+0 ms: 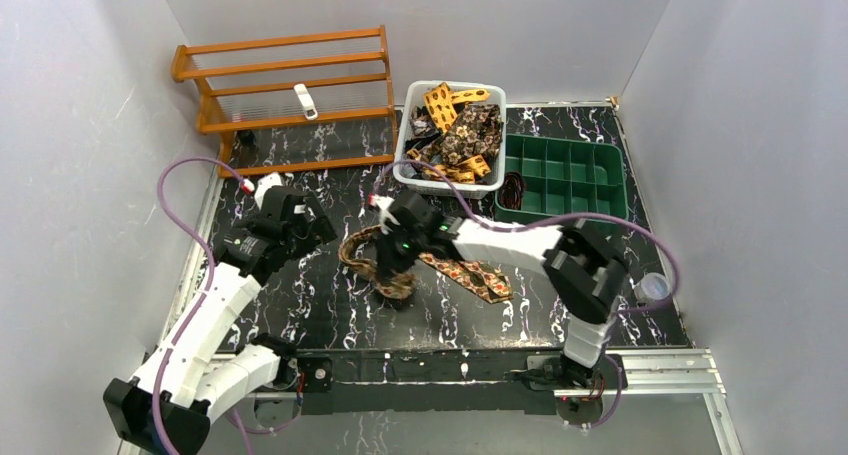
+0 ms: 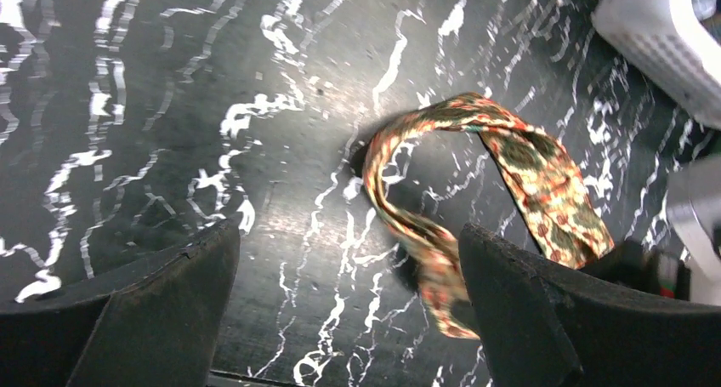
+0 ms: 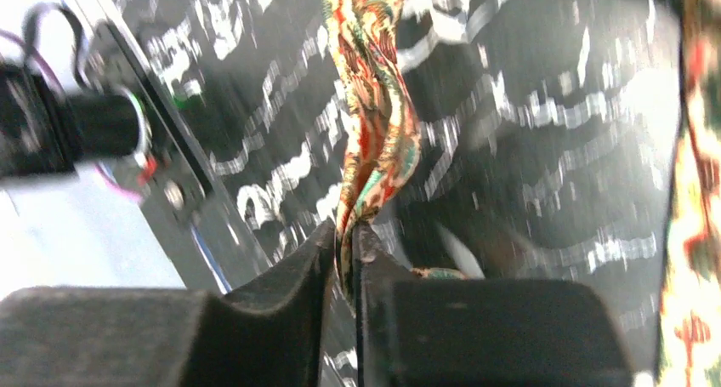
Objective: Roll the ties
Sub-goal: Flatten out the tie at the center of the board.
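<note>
A brown, red and olive patterned tie [image 1: 470, 273] lies looped on the black marbled table [image 1: 300, 295] at the centre. My right gripper [image 1: 392, 275] is shut on the tie's narrow part [image 3: 374, 140], with the cloth pinched between its fingertips. The tie's loop also shows in the left wrist view [image 2: 519, 162]. My left gripper [image 1: 318, 225] is open and empty, hovering left of the loop; the tie's end runs close by its right finger [image 2: 544, 310]. Several more ties [image 1: 455, 130] are piled in a white bin [image 1: 490, 185] at the back.
A green compartment tray [image 1: 565, 175] stands right of the white bin, with a dark coil [image 1: 512, 189] in its left compartment. A wooden rack [image 1: 285, 95] stands at the back left. A small clear cup [image 1: 652, 287] sits near the right edge.
</note>
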Robot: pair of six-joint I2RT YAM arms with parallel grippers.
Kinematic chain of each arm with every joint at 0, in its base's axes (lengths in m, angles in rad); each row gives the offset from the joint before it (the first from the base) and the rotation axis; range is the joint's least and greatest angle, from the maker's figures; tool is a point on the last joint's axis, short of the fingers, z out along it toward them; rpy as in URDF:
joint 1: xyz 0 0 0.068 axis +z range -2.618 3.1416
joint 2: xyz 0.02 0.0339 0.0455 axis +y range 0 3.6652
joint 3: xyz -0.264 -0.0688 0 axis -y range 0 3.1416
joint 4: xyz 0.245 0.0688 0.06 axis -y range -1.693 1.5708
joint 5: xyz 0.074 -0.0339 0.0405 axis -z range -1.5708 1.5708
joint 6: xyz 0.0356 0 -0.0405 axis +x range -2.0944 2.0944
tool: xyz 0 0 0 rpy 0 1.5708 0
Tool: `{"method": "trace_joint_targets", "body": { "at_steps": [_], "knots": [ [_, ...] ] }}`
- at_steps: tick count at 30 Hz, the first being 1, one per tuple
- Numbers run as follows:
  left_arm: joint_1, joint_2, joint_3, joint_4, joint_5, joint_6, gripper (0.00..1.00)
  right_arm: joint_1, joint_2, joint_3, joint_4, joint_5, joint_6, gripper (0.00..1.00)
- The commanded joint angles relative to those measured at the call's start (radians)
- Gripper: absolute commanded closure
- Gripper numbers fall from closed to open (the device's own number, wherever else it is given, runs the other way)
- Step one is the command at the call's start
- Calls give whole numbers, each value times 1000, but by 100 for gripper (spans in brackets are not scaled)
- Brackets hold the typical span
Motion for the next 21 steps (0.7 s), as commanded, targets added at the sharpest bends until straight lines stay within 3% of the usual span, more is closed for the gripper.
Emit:
{"method": "trace_joint_targets", "body": {
  "at_steps": [1, 5, 8, 16, 21],
  "knots": [
    [0, -38, 59, -177, -207, -60, 2, 48, 222, 304, 4, -16, 114, 71],
    [0, -55, 53, -196, -194, -63, 2, 48, 318, 510, -109, -103, 54, 57],
    [0, -67, 27, -192, -147, -53, 2, 29, 265, 544, -219, -34, -1, 44],
    [0, -39, -126, -63, 121, -59, 2, -41, -70, 130, -202, 403, -139, 20],
    [-1, 36, -202, 10, 203, -126, 2, -185, -107, 24, -173, 224, -177, 18]
  ]
}}
